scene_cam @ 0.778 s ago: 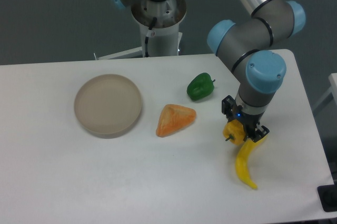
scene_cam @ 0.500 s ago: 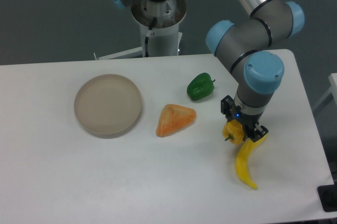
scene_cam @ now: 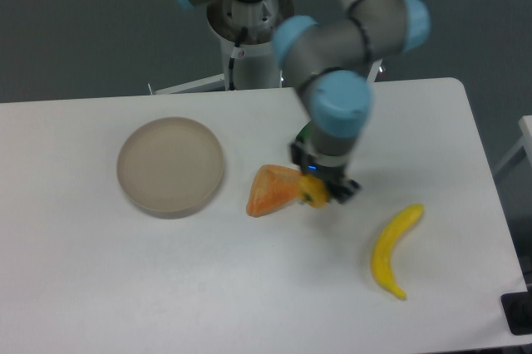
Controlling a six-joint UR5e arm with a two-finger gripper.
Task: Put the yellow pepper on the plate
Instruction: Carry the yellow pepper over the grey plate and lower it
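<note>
The gripper (scene_cam: pixel 319 191) pinches the yellow pepper (scene_cam: pixel 314 194) just right of the orange wedge (scene_cam: pixel 273 189); the plate (scene_cam: pixel 170 165) lies farther left.

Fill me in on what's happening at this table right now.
The UR5e arm's two-finger gripper is shut on the small yellow-orange bell pepper, carrying it above the white table, over the right edge of the orange triangular wedge. The round beige plate, its destination, sits bare further left. The long curved yellow banana lies on the table to the right. The arm mostly hides the green pepper behind it.
</note>
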